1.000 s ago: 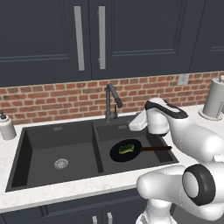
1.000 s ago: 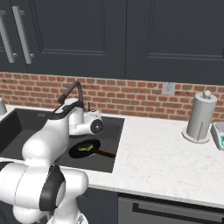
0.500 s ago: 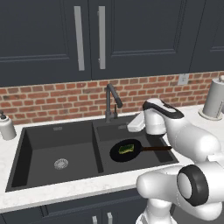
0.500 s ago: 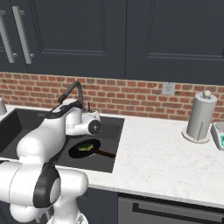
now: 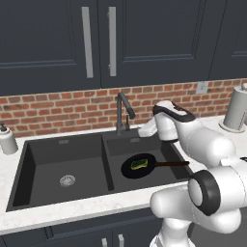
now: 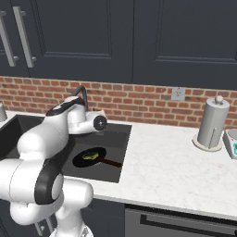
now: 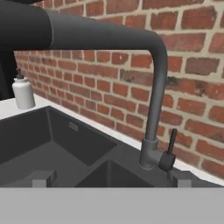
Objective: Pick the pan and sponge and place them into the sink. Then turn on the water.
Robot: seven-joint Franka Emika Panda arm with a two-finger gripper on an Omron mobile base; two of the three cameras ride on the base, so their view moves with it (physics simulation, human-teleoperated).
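Pan (image 5: pixel 138 166) and sponge (image 5: pixel 140 164) already in sink (image 5: pixel 62 157). Pincer (image 5: pixel 144 130) spread wide, empty, near faucet (image 7: pixel 153 100). Lever (image 7: pixel 172 143) looks stiff, thin: nudge from the side.

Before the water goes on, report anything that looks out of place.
Nothing stands out. The round black frying pan sits flat in the right basin of the matte black sink, with the yellow-green sponge lying inside it.

Even, soft rendered light; sharp, no glare.

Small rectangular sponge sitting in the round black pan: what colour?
Yellow-green sponge with a darker green face; clearest in left base view.
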